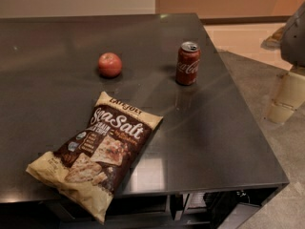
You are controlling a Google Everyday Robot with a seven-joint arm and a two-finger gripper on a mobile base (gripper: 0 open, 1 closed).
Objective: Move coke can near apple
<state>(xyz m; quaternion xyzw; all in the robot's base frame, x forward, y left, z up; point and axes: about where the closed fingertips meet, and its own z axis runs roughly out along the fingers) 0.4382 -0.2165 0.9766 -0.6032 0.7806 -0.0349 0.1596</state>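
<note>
The robot's tool (286,97) hangs at the far right edge of the view, a pale piece below a grey section of arm (296,32). It is off the table (228,142) and over the floor (248,66). It holds nothing that can be seen, and it is fully open.

The coke can (188,64) lies toward the picture's left from the tool, across the table's right edge and a little farther back. It stands upright near that edge with its long axis vertical, its silver top up and its white script facing the camera.

The apple (110,64) sits farther left on about the same line across the dark top, well apart from the can, with bare table between the two. A bag of sea salt chips (100,151) lies flat nearer the camera, in front of that line and not in the gap. Its lower corner hangs over the table's front edge.

The can is untouched and the task looks not yet begun. Judging from this layout, the coming move calls for a reach leftward over the table edge to the can, which is the nearer of the two things. A side grasp would suit its upright body. The carry would then run on in the same direction toward the apple.
</note>
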